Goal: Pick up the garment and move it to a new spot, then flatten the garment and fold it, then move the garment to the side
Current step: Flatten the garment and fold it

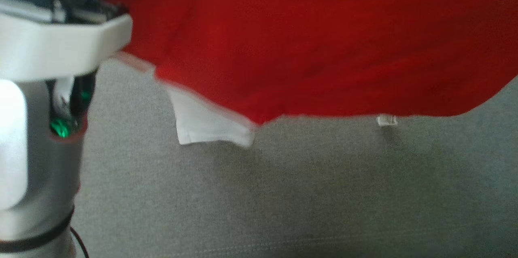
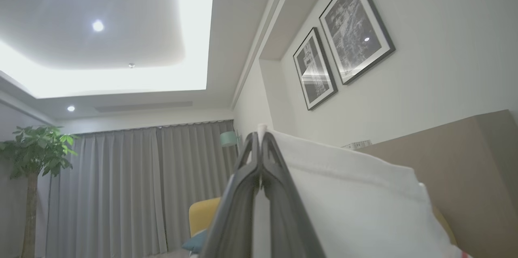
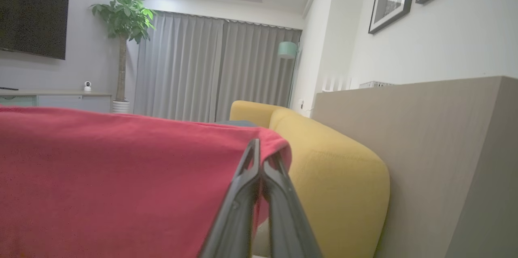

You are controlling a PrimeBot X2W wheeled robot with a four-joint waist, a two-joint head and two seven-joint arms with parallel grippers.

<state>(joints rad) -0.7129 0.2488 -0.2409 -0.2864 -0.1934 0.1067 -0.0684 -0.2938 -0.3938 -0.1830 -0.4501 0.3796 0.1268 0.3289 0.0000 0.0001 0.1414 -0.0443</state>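
Note:
A red garment (image 1: 307, 43) with white trim hangs spread across the top of the head view, lifted above the grey surface (image 1: 283, 193). A white part of it (image 1: 204, 122) droops at its lower left edge. In the left wrist view my left gripper (image 2: 260, 138) is shut on a white part of the garment (image 2: 348, 201), pointing up toward the ceiling. My right gripper (image 3: 263, 151), seen from the right wrist, is shut on a red edge of the garment (image 3: 113, 173), which drapes off to that view's left.
My pale left arm (image 1: 44, 100) takes up the left side of the head view. A yellow sofa (image 3: 332, 177) and a beige panel (image 3: 425, 149) stand close to the right gripper. A potted tree (image 3: 121, 19), grey curtains (image 3: 210, 68) and framed pictures (image 2: 344, 39) lie beyond.

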